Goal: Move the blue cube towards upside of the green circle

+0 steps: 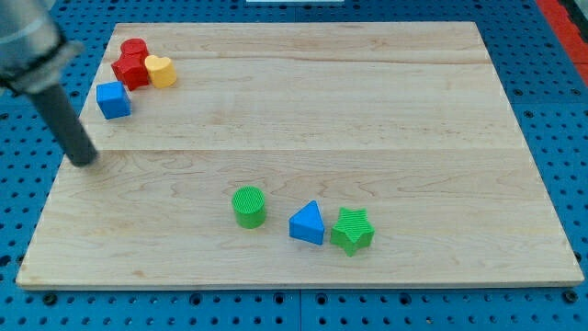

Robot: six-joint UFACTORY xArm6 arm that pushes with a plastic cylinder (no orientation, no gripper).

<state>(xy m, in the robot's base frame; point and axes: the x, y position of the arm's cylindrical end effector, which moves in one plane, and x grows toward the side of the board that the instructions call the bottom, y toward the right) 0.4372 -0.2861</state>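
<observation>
Three blocks sit closest to the board's bottom edge, around its middle: a green star (352, 230), a blue triangular block (308, 223) just to its left, and a green cylinder (249, 206) just beside that. Farther back, my tip (84, 158) rests near the left edge, holding nothing, a little below the blue cube (114, 99) and apart from it. Beyond the cube, in the top-left corner, a red block (131, 64) touches a yellow heart (161, 71).
</observation>
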